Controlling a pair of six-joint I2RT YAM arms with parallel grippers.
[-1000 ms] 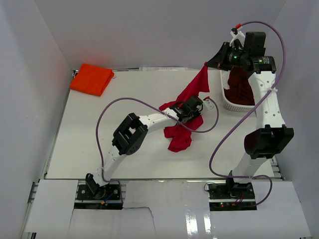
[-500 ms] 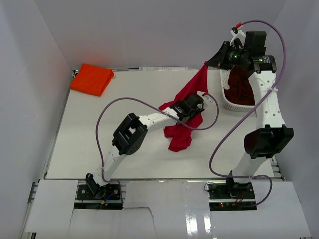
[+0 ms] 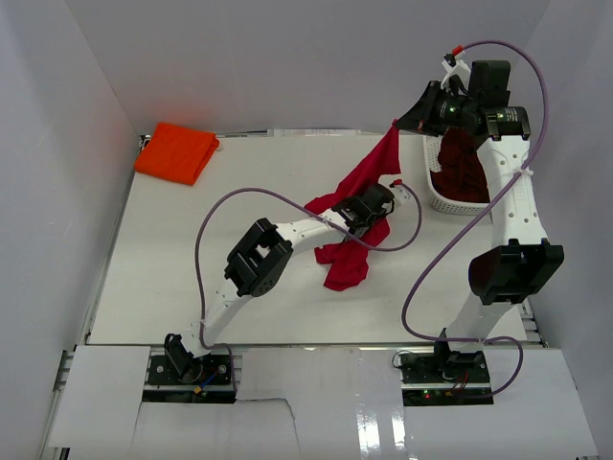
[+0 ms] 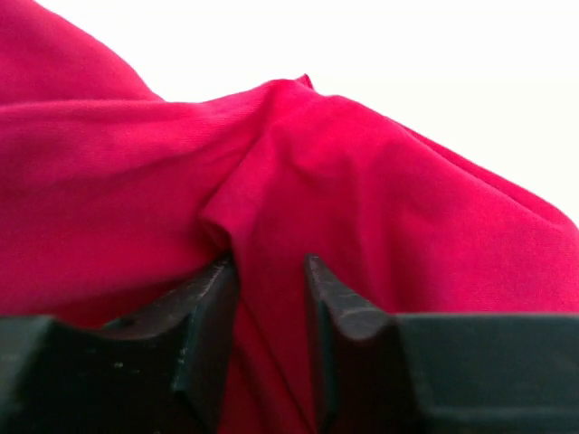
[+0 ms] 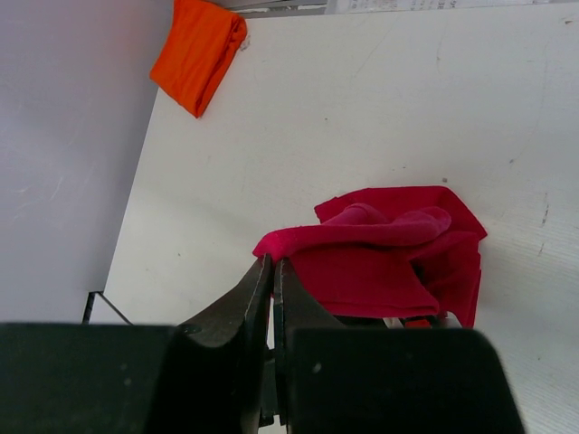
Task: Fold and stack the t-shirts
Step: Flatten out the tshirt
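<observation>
The bright red t-shirt (image 3: 347, 266) lies crumpled at mid-table, with one end pulled up in a taut strip toward the back right. My right gripper (image 3: 397, 125) is shut on that raised end, high beside the basket; in the right wrist view its tips (image 5: 272, 262) pinch the red edge (image 5: 380, 262). My left gripper (image 3: 375, 203) is low on the shirt's middle, and its jaws (image 4: 270, 267) are partly open around a fold of red cloth (image 4: 362, 181). The orange t-shirt (image 3: 175, 151) lies folded at the far left corner. The dark maroon t-shirt (image 3: 462, 163) sits in the basket.
The white lattice basket (image 3: 450, 203) stands at the back right under my right arm. White walls close in the table on the left, back and right. Purple cables loop over the table by both arms. The orange shirt also shows in the right wrist view (image 5: 199, 50).
My left arm's elbow has shifted right and toward the shirt, with the gripper staying on the cloth. The right gripper still holds the raised end in place.
</observation>
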